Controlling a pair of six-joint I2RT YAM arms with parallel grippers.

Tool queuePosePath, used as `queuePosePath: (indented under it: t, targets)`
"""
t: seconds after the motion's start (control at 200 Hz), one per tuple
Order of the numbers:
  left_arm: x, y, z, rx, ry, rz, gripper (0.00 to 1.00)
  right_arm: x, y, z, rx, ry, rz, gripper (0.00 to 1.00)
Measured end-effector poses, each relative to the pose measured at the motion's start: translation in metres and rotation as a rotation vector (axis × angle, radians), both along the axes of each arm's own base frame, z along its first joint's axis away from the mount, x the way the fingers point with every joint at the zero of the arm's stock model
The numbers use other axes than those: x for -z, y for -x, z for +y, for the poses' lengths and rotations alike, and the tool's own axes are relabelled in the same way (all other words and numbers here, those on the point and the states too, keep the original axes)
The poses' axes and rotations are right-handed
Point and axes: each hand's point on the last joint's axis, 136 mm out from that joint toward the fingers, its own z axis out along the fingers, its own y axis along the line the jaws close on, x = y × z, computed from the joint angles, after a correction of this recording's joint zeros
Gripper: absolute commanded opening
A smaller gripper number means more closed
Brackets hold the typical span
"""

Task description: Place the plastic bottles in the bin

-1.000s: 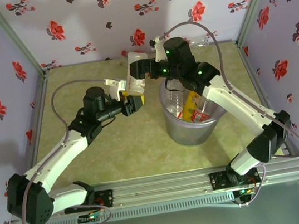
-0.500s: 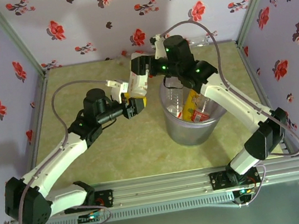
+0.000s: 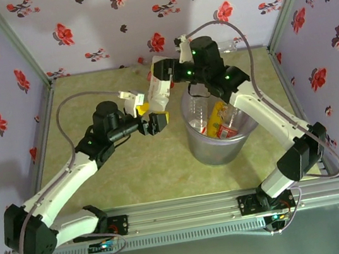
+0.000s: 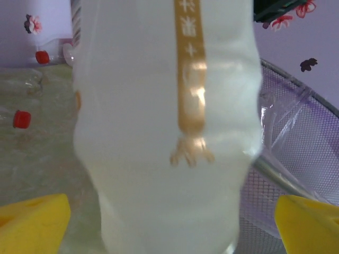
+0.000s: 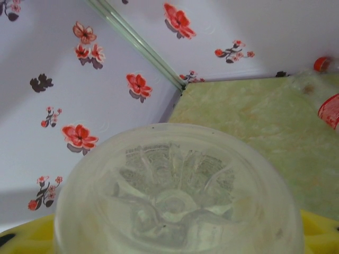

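I'm pinching the milky bottle [image 3: 158, 91] in the right gripper [image 3: 163, 77], just left of the bin's [image 3: 219, 151] rim — left gripper [image 3: 153, 114] jaws spread either side, clear. Advising: swing fully over the bin before releasing.

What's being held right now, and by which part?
The right pincer grips the milky white plastic bottle by its base end; the left pincer is open, clear of it.

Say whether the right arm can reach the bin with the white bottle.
Probably yes. The right tool grips the white bottle just beside the bin, the left tool stands open around the bottle, and the bin's mouth is uncovered.
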Motion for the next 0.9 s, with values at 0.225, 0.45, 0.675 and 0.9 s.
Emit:
queuePosePath:
  t: [0.225, 0.45, 0.675, 0.9]
  targets:
    - [-0.006, 0.004, 0.013, -0.036, -0.033, -0.041, 1.00, -0.033, -0.021, -0.050, 0.113, -0.032, -0.066, 0.55]
    - [0.004, -0.003, 0.016, -0.064, -0.062, -0.024, 1.00, -0.085, -0.002, -0.135, 0.286, -0.075, -0.182, 0.55]
    - [0.039, -0.050, 0.028, -0.205, -0.119, 0.107, 1.00, -0.095, 0.035, -0.196, 0.412, -0.033, -0.218, 0.54]
    - [0.068, -0.115, 0.043, -0.380, -0.169, 0.244, 1.00, -0.026, 0.049, -0.198, 0.383, 0.099, -0.042, 0.54]
